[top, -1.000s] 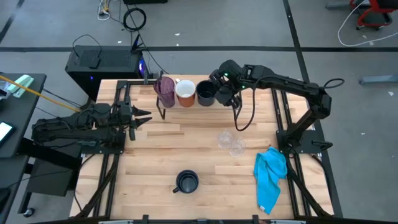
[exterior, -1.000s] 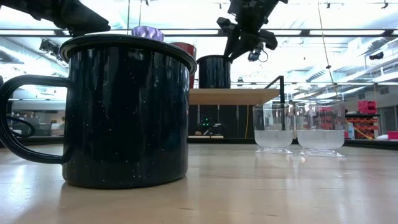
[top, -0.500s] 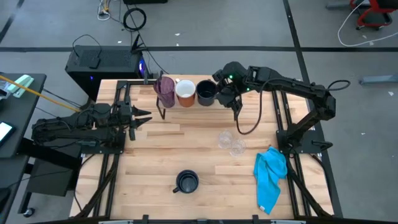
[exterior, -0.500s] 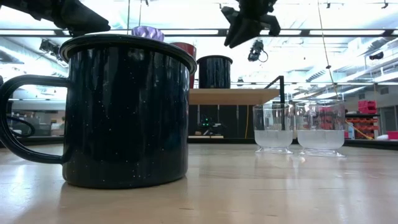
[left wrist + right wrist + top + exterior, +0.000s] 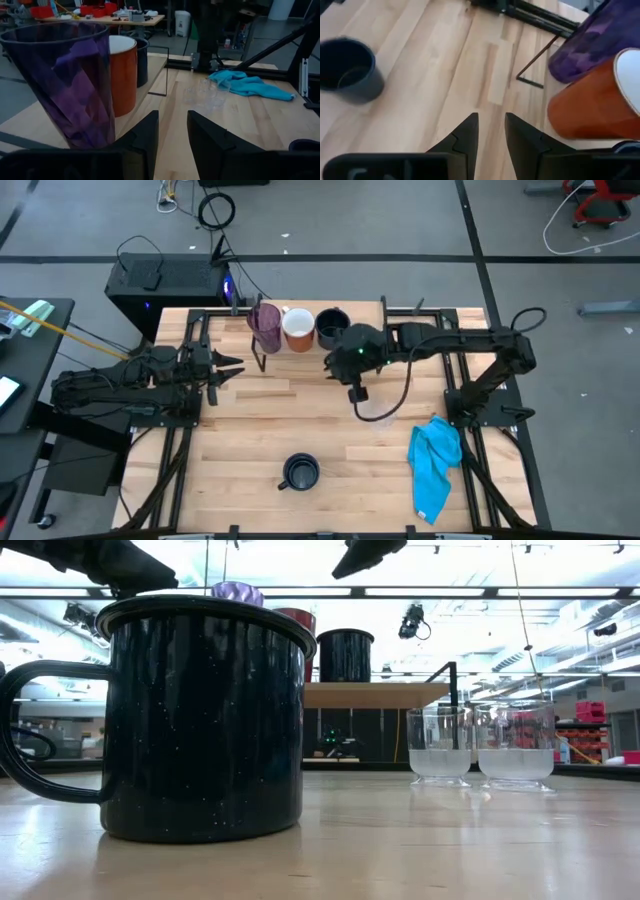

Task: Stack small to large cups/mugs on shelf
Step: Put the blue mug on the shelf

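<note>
On the shelf (image 5: 375,695) at the table's far edge stand a purple tumbler (image 5: 265,325), a white-and-orange mug (image 5: 298,328) and a dark navy mug (image 5: 332,326), each on its base. A second navy mug (image 5: 300,472) stands on the table near the near edge. Two small clear glasses (image 5: 438,745) (image 5: 517,745) stand on the table right of centre. My right gripper (image 5: 334,363) hangs open and empty above the table, just nearer than the shelf's navy mug. My left gripper (image 5: 228,368) waits open at the left, beside the tumbler.
A bright blue cloth (image 5: 435,465) lies at the table's right near corner. My right arm's cable (image 5: 380,415) loops over the two glasses. The shelf's thin black wire leg (image 5: 535,65) stands in front of the tumbler. Bare tabletop lies between the shelf and the near mug.
My right gripper has drawn away from the navy mug on the shelf, risen, and swung toward the table's near edge and a little to the left, turning as it went. The navy mug stays upright on the shelf.
</note>
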{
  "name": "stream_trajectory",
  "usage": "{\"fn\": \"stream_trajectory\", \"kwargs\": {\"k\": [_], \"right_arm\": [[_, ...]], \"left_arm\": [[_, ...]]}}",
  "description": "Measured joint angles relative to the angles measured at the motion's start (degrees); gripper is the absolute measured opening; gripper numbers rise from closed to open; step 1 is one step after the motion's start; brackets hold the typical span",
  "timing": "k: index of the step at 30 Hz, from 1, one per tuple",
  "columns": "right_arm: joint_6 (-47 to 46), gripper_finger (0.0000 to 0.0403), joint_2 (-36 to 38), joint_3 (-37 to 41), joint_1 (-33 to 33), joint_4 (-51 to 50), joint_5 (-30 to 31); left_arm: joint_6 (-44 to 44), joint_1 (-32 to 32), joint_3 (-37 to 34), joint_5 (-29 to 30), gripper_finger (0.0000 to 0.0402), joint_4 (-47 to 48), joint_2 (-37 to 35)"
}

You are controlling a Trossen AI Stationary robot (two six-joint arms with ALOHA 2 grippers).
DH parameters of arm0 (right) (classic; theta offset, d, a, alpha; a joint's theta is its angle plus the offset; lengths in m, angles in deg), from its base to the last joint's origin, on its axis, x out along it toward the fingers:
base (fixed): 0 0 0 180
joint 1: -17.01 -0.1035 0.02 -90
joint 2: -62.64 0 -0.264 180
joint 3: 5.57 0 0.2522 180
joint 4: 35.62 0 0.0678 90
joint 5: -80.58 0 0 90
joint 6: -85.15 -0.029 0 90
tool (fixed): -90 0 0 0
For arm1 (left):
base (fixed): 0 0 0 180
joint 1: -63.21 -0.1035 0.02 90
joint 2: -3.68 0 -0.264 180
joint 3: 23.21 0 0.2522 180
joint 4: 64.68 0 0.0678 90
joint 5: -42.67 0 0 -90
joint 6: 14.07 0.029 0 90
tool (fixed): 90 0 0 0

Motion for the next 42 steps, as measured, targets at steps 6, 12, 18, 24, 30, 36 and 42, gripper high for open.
{"fn": "stream_trajectory", "kwargs": {"k": [6,12,18,24,30,36,42], "right_arm": [[-4.0,0.0103,-1.0,0.0,-3.9,-0.4,0.5],[-10.7,0.0103,-5.8,0.0,-9.9,2.0,-0.5],[-14.0,0.0123,-12.6,0.0,-15.3,3.4,-1.2],[-14.0,0.0166,-17.9,0.0,-19.7,7.6,-1.2],[-13.9,0.0205,-20.8,0.0,-23.8,12.5,-1.6],[-17.5,0.0221,-22.9,-1.0,-26.7,15.3,-1.3],[-17.1,0.0231,-25.8,-5.4,-29.3,15.6,1.9]], "left_arm": [[-2.8,0.0,0.0,0.0,0.011,0.3,0.0],[-3.2,0.0,0.0,0.0,0.011,0.3,0.1],[-3.3,0.0,0.0,0.0,0.011,0.2,0.1],[-4.7,0.0,0.0,0.0,0.011,0.2,0.1],[-6.1,0.0,0.0,0.0,0.011,0.5,0.1],[-7.8,0.0,0.0,0.0,0.011,0.6,0.1],[-9.7,0.0,0.0,0.0,0.011,0.7,0.1]]}}
